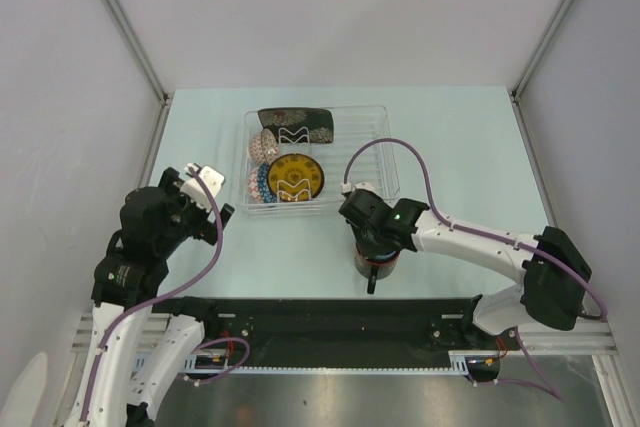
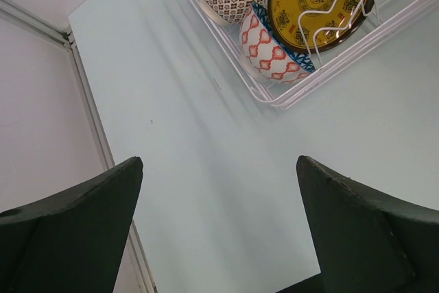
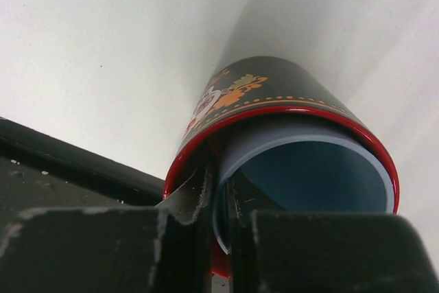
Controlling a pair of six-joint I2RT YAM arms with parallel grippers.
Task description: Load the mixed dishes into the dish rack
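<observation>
Mug stands on the table nr the front edge, just short of the dish rack. Right gripper is pinching the rim of the blue-grey cup nested in it, one finger inside, one outside. Left gripper hangs left of the rack, fingers spread wide w/ nothing btwn them. In the rack: red-patterned bowl, brown-patterned bowl, yellow-centred plate against the wire, dark plate at the back.

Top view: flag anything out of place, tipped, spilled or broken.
Nothing is spilled or broken. Only the mug and the blue-grey cup nested in it are outside the rack, on the table nearer the arms, with the right hand shut on the cup's rim. The yellow plate and blue bowl lean on edge inside, as expected.
</observation>
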